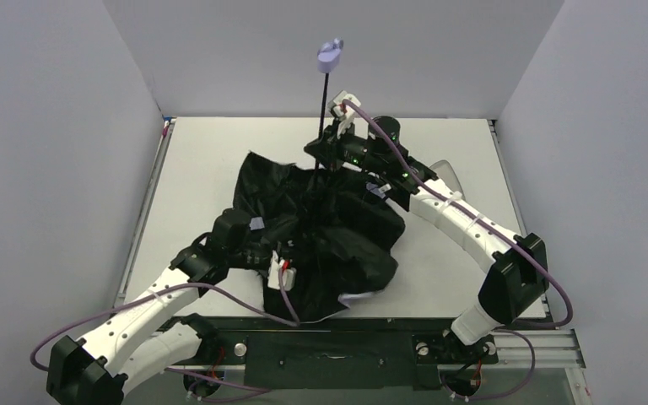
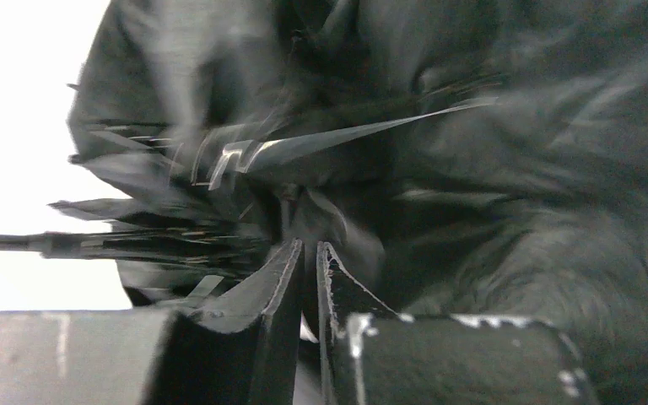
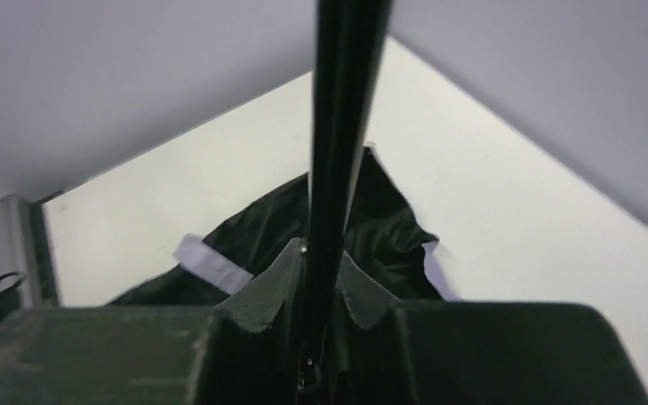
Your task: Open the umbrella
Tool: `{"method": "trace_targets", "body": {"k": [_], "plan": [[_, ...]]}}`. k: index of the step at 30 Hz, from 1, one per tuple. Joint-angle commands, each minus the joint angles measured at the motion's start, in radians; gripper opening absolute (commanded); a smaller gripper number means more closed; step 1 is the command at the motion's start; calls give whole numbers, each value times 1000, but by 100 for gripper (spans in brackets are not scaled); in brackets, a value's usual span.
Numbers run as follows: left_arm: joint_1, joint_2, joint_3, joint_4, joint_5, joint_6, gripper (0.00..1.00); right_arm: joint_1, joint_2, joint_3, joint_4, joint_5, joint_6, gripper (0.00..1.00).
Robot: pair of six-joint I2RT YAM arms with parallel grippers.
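2 grips on the umbrella (image 1: pixel 337 232): right pincer (image 3: pixel 321 257) clamps its shaft (image 3: pixel 343 101), left pincer (image 2: pixel 308 253) pinches fabric (image 2: pixel 515 169).

The umbrella (image 1: pixel 329 240) is laid canopy-down at the middle of the surface (image 1: pixel 211 160), its fabric slumped in a crumpled heap with the black underside turned up. A sliver of pale lavender is shown at the heap's 5 o'clock edge. The thin black shaft (image 1: pixel 324 110) is extended, raised from the heap toward 12 o'clock, and is topped by the small lavender knob handle (image 1: pixel 330 56).
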Motion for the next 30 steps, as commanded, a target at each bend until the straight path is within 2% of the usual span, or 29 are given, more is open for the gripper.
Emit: {"method": "trace_targets", "body": {"k": [1, 2, 3, 4, 5, 8, 12, 16, 18, 21, 24, 27, 30], "plan": [[-23, -41, 20, -382, 140, 157, 20, -92, 2, 136, 250, 149, -132, 0], [-22, -48, 21, -372, 135, 140, 27, -91, 2, 144, 250, 142, -133, 0], [-20, -65, 23, -312, 119, 47, 40, -89, 0, 147, 250, 125, -133, 0], [-18, -73, 32, -225, 111, -20, 46, -82, -3, 148, 249, 117, -133, 0], [-12, -85, 39, -182, 100, -151, 53, -78, -9, 148, 247, 102, -133, 0], [18, -92, 111, 12, 92, -397, 59, -56, -25, 136, 236, 90, -163, 0], [77, -77, 177, 297, -20, -876, 64, -32, -43, 135, 213, 124, -196, 0], [174, 16, 245, 445, -132, -1073, 66, -7, -53, 160, 191, 166, -222, 0], [222, 75, 268, 527, -138, -1154, 66, 4, -57, 184, 181, 172, -223, 0], [240, 154, 266, 668, -152, -1181, 65, 22, -60, 221, 155, 174, -209, 0], [239, 221, 278, 813, -143, -1149, 63, 35, -70, 233, 128, 184, -196, 0], [232, 290, 300, 885, -90, -1117, 58, 47, -81, 236, 111, 191, -188, 0], [198, 341, 316, 942, -95, -1045, 54, 51, -93, 234, 96, 195, -171, 0]]}}
